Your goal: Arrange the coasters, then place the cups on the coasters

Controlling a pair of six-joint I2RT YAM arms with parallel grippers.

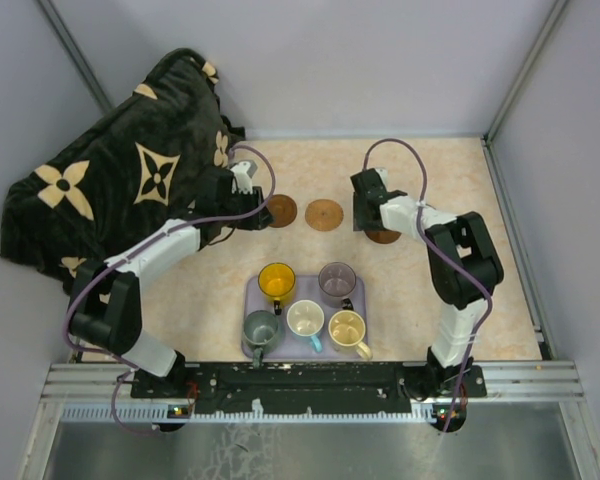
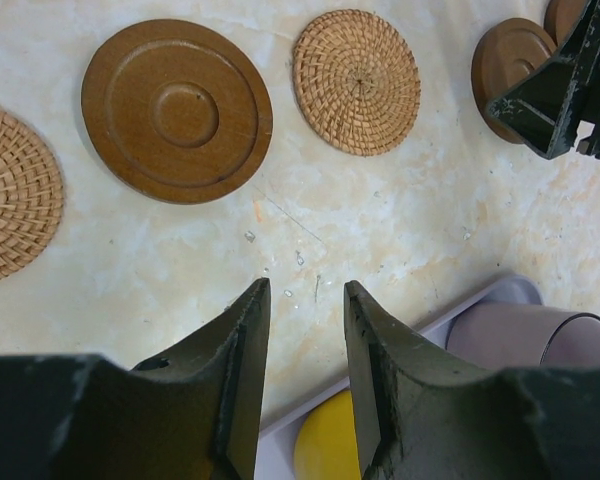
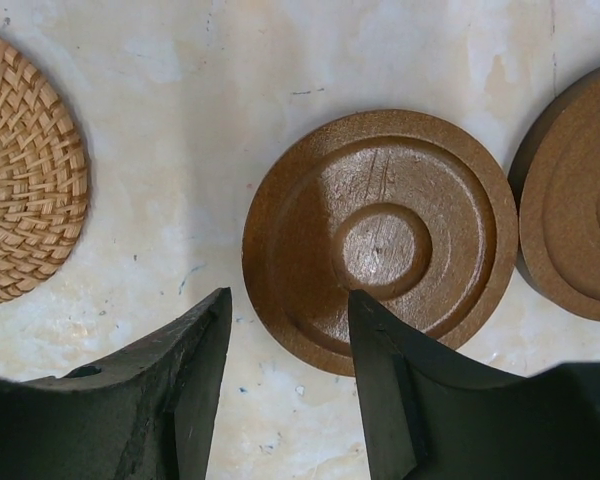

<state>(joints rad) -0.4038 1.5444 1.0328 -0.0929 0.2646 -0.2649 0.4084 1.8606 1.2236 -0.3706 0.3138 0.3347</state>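
Toward the far edge of the pale marbled counter (image 1: pixel 310 165), a dark brown round wooden coaster (image 3: pixel 380 240) lies just beneath the right pincer (image 3: pixel 288 300), which is parted and empty. The left pincer (image 2: pixel 305 290) is also parted and empty.

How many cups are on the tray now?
5 on the lavender tray: far, yellow cup, purple cup; near, grey-green cup, white cup, cream cup. None looks hidden.

Left arm (image 1: pixel 155 248), right arm (image 1: pixel 458 262): white links, black joints, looping purple cables (image 1: pixel 390 141). Claw fingers (image 2: pixel 230 400) black, scuffed, tapered.

Left arm (image 1: pixel 150 252) and right arm (image 1: pixel 462 262) stretched forward, left fingers (image 2: pixel 230 385) and right fingers (image 3: pixel 180 400) apart, pointing down
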